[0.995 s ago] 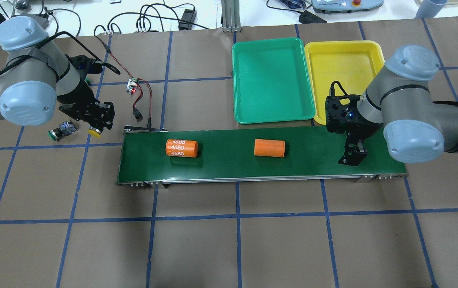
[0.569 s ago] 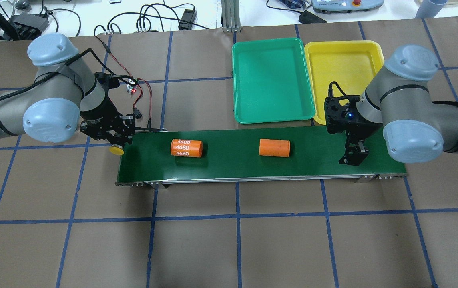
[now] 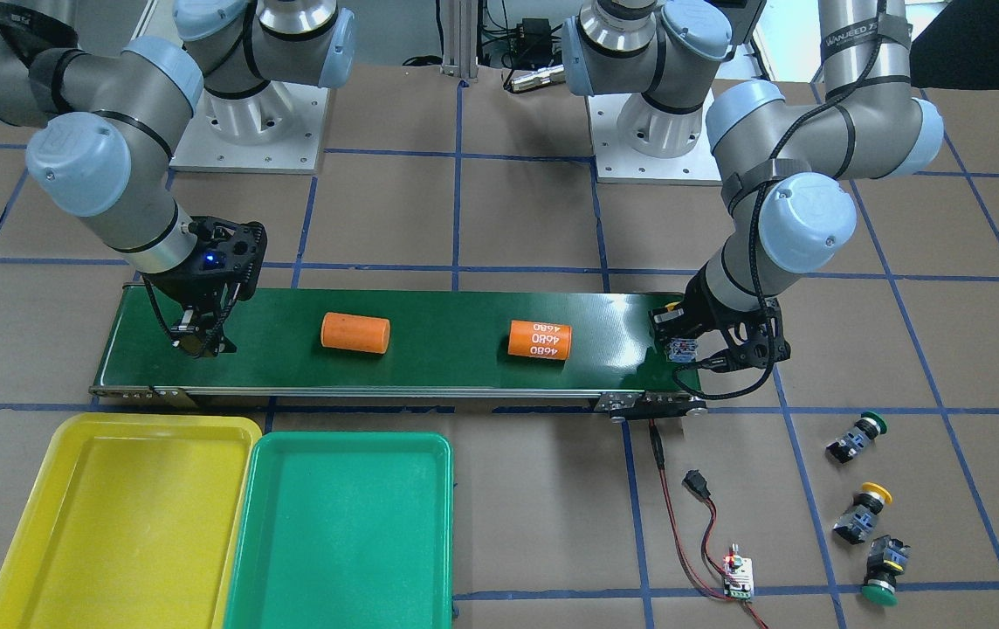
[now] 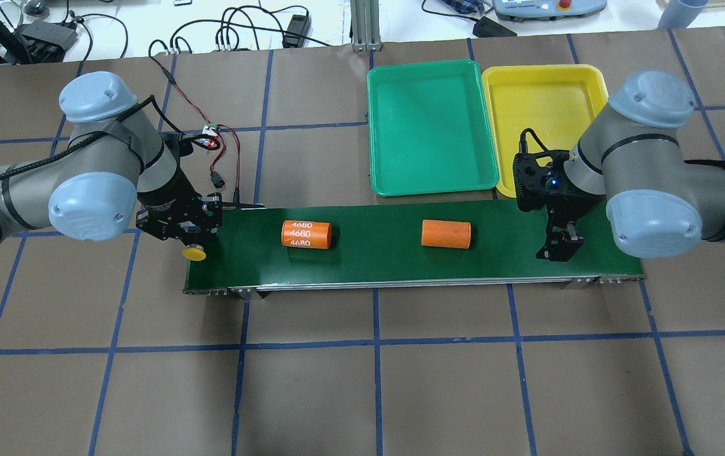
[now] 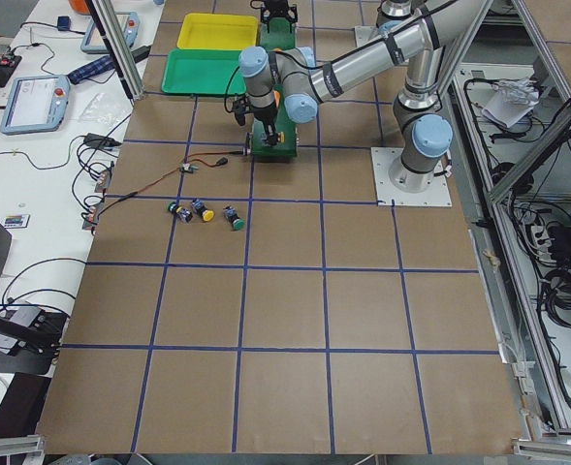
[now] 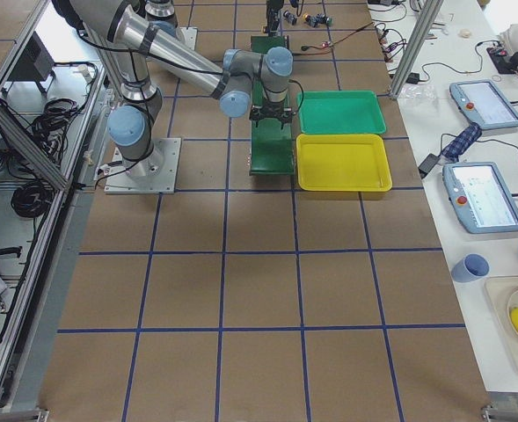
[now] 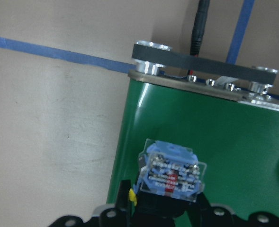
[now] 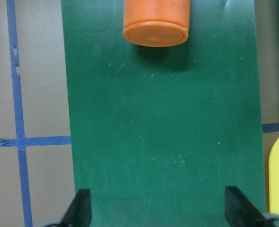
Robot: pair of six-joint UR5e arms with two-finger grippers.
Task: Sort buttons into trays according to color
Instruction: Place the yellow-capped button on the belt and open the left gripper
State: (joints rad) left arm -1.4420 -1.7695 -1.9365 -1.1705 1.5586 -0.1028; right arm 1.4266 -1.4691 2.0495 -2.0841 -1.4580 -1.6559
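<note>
Now the left gripper point(image 4: 189, 240) is clamped on a yellow-capped button point(image 4: 194, 253) (contact block facing its wrist camera) over the conveyor belt point(image 4: 369, 263) end. Three loose buttons point(image 3: 859, 514) lie well apart from it, away from the belt. The right gripper point(image 4: 559, 248), spread wide, hangs over the belt, with the yellow tray point(image 4: 546, 95) just beyond it and the green tray point(image 4: 429, 126) alongside.

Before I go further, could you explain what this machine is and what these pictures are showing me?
It is two robot arms at a table, each ending in a two-finger gripper. Pictures come from above, from the front, from both ends and from each wrist. On the table lie a green belt carrying two orange cylinders, a green tray, a yellow tray and three loose buttons. The left gripper holds a yellow button over the belt's end; the right gripper hangs open over the other end.
</note>
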